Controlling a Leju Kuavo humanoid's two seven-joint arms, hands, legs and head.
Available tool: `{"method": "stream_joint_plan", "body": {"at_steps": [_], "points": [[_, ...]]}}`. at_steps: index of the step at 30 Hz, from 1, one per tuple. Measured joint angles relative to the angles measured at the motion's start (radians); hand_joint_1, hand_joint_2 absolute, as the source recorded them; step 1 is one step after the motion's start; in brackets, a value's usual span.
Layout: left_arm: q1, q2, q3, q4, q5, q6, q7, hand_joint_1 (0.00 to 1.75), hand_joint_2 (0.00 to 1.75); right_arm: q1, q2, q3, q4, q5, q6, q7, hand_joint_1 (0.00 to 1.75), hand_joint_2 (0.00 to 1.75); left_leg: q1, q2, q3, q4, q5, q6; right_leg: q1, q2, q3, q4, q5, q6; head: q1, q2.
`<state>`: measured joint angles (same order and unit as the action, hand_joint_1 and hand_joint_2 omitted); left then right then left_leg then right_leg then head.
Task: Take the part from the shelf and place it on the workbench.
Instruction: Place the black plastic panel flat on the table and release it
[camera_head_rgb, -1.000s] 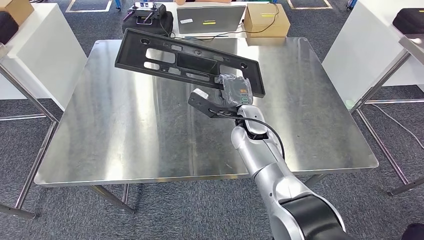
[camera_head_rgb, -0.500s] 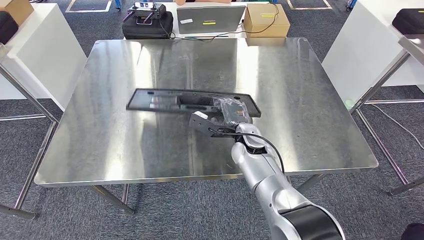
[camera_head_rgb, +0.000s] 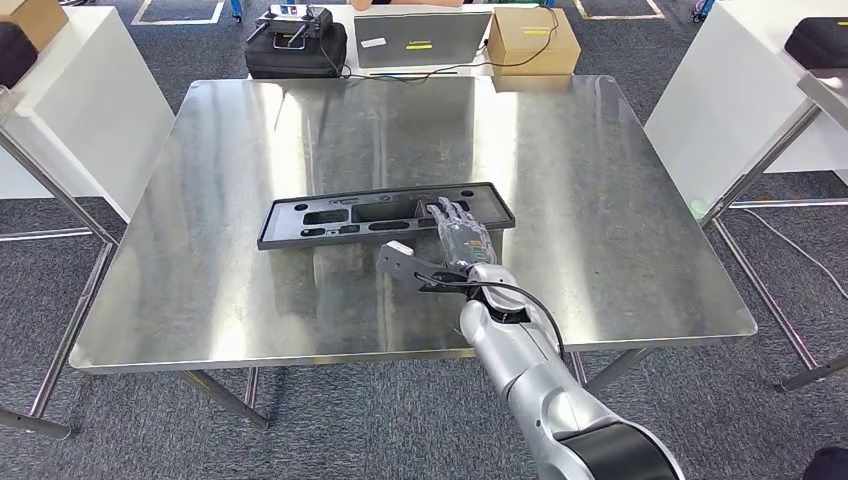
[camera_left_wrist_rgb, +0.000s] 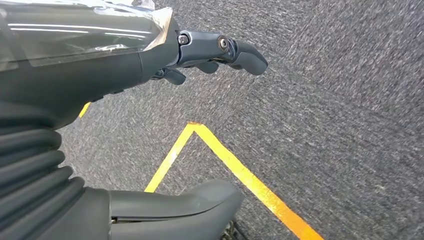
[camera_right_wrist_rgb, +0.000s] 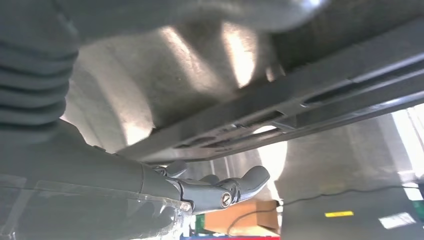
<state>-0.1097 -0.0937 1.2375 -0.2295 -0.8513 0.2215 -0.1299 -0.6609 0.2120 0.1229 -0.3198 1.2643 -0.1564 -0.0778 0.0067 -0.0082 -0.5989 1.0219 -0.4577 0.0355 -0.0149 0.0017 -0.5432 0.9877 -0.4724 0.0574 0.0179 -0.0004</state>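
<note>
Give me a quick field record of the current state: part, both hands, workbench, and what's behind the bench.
part: long black frame, lying flat on the workbench, near its middle
workbench: bare steel top, reflective
right hand: over the part's right end, fingers spread; contact with the part cannot be told
left hand: hanging over grey carpet with a yellow floor line, holding nothing
behind bench: laptop, cardboard box, black case
task status: part on bench
</note>
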Motion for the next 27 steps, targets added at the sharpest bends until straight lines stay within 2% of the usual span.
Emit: {"method": "stream_joint_plan", "body": {"at_steps": [5,9,12,14,18,22,24,27], "points": [[0.0,-0.001,-0.001,0.0,-0.007,-0.004,-0.002,0.0,0.0,0.002,0.01,-0.034,-0.031,-0.083,-0.024,-0.105,0.0,0.0,0.0,0.0,0.0,0.0,0.0,0.0,0.0,0.0,0.0,0.0,0.0,0.0,0.0,0.0],[0.001,-0.003,-0.001,-0.001,-0.006,-0.004,-0.01,0.0,0.0,0.004,0.023,-0.054,-0.082,-0.109,-0.023,-0.129,0.0,0.0,0.0,0.0,0.0,0.0,0.0,0.0,0.0,0.0,0.0,0.0,0.0,0.0,0.0,0.0],[0.001,-0.004,-0.001,-0.001,-0.002,-0.002,-0.036,0.0,0.0,0.03,0.029,-0.059,-0.155,-0.151,-0.062,-0.206,0.0,0.0,0.0,0.0,0.0,0.0,0.0,0.0,0.0,0.0,0.0,0.0,0.0,0.0,0.0,0.0],[0.002,-0.006,-0.001,-0.004,0.006,0.009,-0.058,0.0,0.0,0.093,0.028,-0.052,-0.321,-0.208,-0.061,-0.243,0.0,0.0,0.0,-0.003,0.0,0.0,0.0,0.0,0.0,-0.002,0.0,0.0,0.0,0.0,0.0,0.0],[0.01,-0.01,0.004,-0.009,0.017,0.044,-0.074,0.0,0.0,0.274,-0.016,-0.028,-0.829,-0.332,-0.043,-0.216,0.0,0.0,-0.001,-0.007,-0.001,0.0,-0.001,0.0,-0.001,-0.005,0.0,-0.001,-0.002,-0.002,0.0,0.0],[0.018,-0.014,0.01,-0.009,0.022,0.059,-0.084,0.0,0.0,0.464,-0.081,-0.055,-1.258,-0.449,-0.166,-0.286,0.0,0.0,-0.002,-0.006,0.0,0.0,-0.005,-0.001,-0.002,-0.005,0.0,-0.002,-0.004,-0.001,0.0,0.0],[0.019,-0.016,0.01,-0.009,0.022,0.061,-0.088,0.0,0.0,0.561,-0.105,-0.084,-1.42,-0.51,-0.236,-0.344,0.0,0.0,-0.003,-0.006,0.001,0.0,-0.006,-0.001,-0.002,-0.005,0.0,-0.002,-0.006,0.0,0.0,0.0],[0.02,-0.018,0.012,-0.009,0.022,0.065,-0.097,0.0,0.0,0.699,-0.123,-0.125,-1.605,-0.561,-0.292,-0.404,0.0,0.0,-0.003,-0.006,0.005,0.0,-0.01,-0.002,-0.002,-0.005,-0.001,-0.002,-0.008,0.0,0.0,0.0]]}}
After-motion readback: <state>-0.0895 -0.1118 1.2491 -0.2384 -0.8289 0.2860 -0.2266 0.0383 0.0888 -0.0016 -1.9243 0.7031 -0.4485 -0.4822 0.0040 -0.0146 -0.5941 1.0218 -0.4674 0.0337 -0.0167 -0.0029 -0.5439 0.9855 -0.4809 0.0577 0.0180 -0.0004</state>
